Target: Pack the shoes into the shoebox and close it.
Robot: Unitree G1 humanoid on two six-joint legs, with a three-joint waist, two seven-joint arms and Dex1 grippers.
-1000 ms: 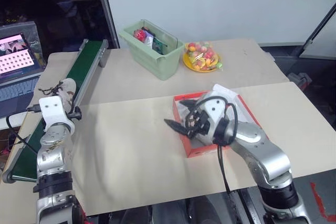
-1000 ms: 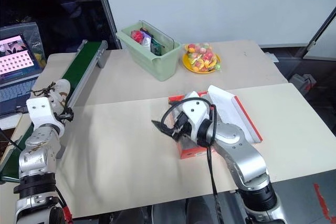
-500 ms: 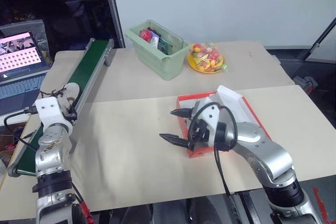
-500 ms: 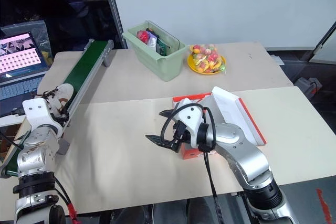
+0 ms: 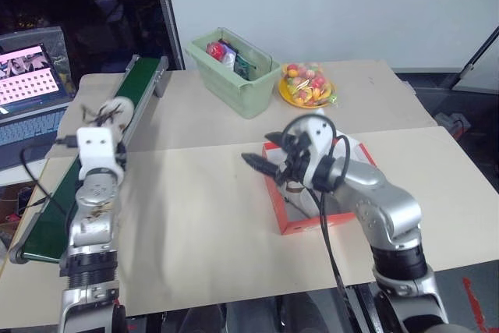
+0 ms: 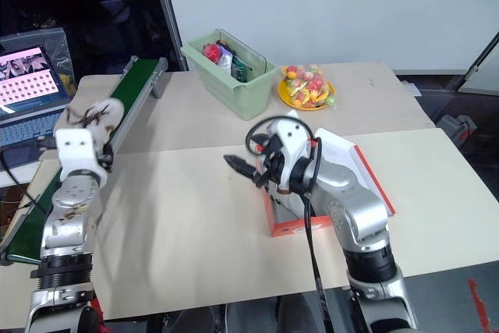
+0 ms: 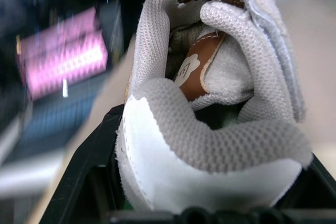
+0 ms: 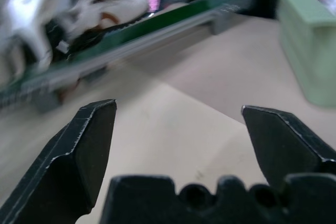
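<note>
Lifted off the belt, a shoe (image 7: pixel 210 103) sits clamped in the left end effector (image 5: pixel 105 118); right end effector (image 8: pixel 178 145) gapes empty.

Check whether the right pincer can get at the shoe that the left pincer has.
Probably yes. The right pincer, wide open, faces the shoe in the left pincer across bare table.

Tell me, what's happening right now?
Left end effector gripping a shoe. Right end effector open, empty, above the open shoebox. Nothing in the way.
</note>
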